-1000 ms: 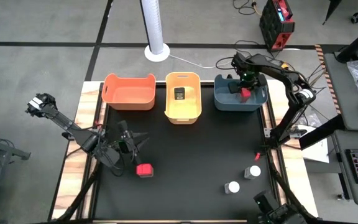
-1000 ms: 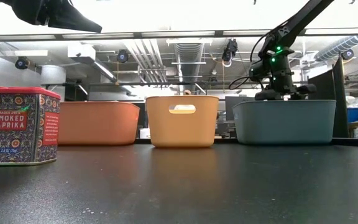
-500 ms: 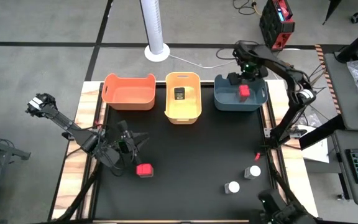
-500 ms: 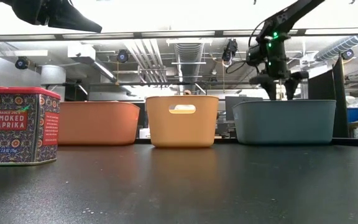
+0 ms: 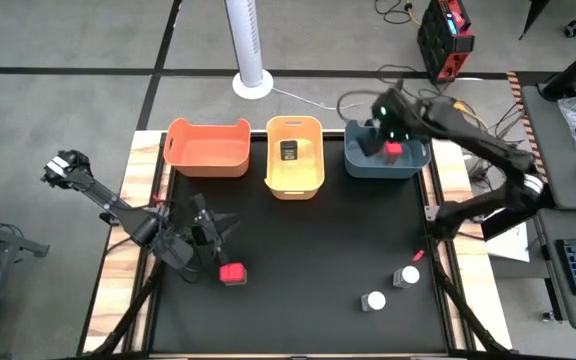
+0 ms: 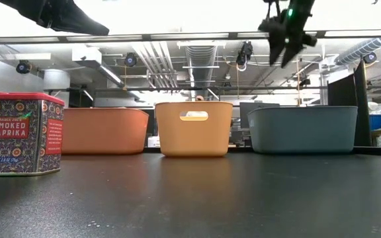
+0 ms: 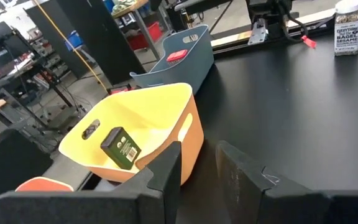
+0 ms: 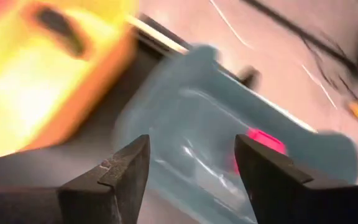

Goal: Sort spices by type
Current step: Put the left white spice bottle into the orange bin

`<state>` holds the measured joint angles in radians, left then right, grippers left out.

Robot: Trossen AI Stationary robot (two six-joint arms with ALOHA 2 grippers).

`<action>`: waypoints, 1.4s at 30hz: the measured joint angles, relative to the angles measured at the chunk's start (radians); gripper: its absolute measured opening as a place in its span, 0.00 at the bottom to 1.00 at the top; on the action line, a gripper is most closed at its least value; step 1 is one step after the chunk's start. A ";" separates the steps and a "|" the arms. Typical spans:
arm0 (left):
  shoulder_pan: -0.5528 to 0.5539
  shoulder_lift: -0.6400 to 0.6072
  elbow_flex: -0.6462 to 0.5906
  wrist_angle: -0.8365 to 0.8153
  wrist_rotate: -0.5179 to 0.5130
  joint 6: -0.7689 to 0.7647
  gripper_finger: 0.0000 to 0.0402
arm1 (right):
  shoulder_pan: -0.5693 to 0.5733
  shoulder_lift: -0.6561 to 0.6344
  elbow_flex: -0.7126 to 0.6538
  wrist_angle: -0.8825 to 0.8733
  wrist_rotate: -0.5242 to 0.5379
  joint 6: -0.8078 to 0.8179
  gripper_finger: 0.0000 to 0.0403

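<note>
One red spice box (image 5: 393,149) lies inside the blue bin (image 5: 414,165), and a black one (image 5: 288,151) lies in the yellow bin (image 5: 296,183). Another red box (image 5: 232,272), the paprika tin (image 6: 18,134), stands on the mat near the left. Two white-capped jars (image 5: 373,300) (image 5: 408,275) stand near the front right. My right gripper (image 6: 284,46) hangs open and empty high above the blue bin's far left corner. My left gripper (image 5: 224,223) hovers open just beyond the paprika tin, with nothing between its fingers (image 7: 169,165).
An orange bin (image 5: 206,147) stands at the far left of the row of three bins. A thin red stick (image 5: 415,255) lies by the mat's right edge, beyond the jars. Bare black mat stretches between the bins and the jars.
My right gripper has risen out of the blue bin, well above its rim, and swung a little toward the table's left, tipping as it went. The red box stays lying in the blue bin.
</note>
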<state>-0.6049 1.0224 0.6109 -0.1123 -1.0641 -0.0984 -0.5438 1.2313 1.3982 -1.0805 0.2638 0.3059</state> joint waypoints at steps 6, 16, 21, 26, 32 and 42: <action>0.000 0.012 0.000 0.006 0.000 -0.090 0.21 | 0.313 -0.106 -0.136 0.173 0.080 0.009 0.49; 0.000 0.038 0.044 0.007 0.160 -0.295 0.21 | 0.768 -0.077 -0.184 0.238 0.374 0.070 0.38; -0.003 0.097 0.131 0.006 0.245 -0.329 0.21 | 0.921 -0.038 -0.196 0.226 0.383 0.073 0.33; -0.017 0.200 0.258 -0.043 0.274 -0.332 0.21 | 1.043 -0.027 -0.275 0.297 0.380 0.008 0.29; -0.045 0.362 0.447 -0.204 0.269 -0.361 0.21 | 1.132 -0.077 -0.397 0.470 0.304 0.013 0.24; -0.047 0.610 0.703 -0.414 0.139 -0.386 0.21 | 1.210 -0.091 -0.417 0.415 0.275 0.162 0.18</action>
<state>-0.6519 1.6326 1.3143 -0.5264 -0.9249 -0.4839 0.6663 1.1408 0.9810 -0.6652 0.5390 0.4675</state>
